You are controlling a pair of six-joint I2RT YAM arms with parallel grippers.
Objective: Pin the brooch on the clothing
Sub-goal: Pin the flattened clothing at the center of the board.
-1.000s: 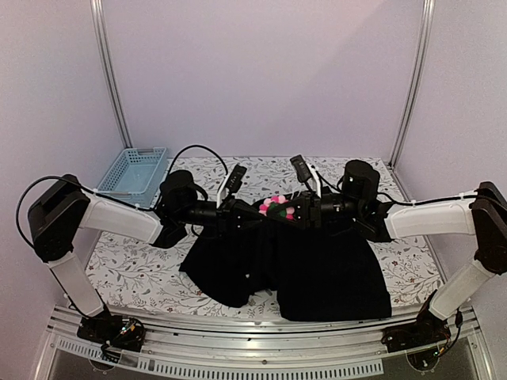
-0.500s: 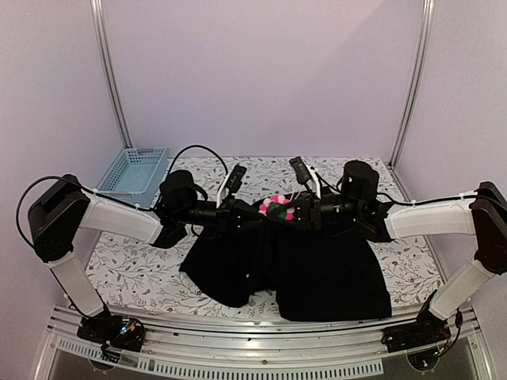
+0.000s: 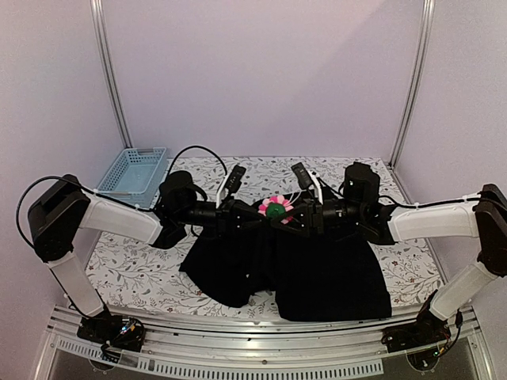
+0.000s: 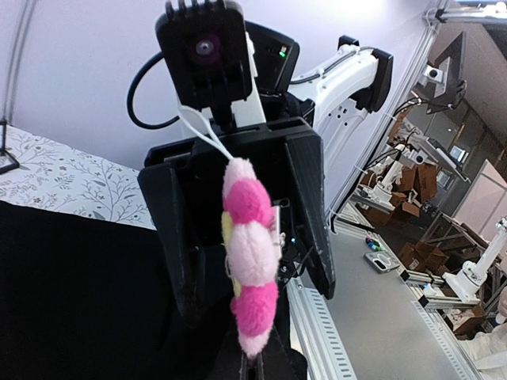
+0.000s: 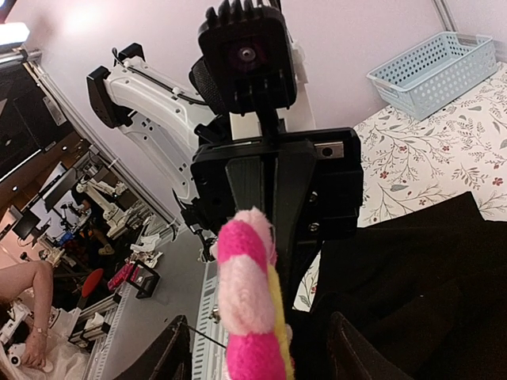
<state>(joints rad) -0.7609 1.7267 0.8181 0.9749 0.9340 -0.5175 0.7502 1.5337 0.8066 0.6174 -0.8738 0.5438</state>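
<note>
At the upper left of the top view, one light-blue basket (image 3: 135,170) sits on the flower-patterned counter (image 3: 131,273). Going right, the left hand (image 3: 260,212) reaches in toward the middle. In the right wrist view its fingers (image 5: 253,182) are pressed together into one block with only a thin seam between them, clenched on the lower end of the one brooch (image 3: 276,208). The brooch is held up at centre frame, above the raised upper edge of the one black clothing (image 3: 325,269), whose body lies spread over the counter below both hands. From above, the brooch's green back turns up toward the camera. In both wrist views it shows edge-on, its long axis running top to bottom, the yellowish centre facing left in the left wrist view. Just right of it, the right hand (image 3: 291,215) is released, its two fingers (image 5: 170,352) spread wide on either side of the brooch.
</note>
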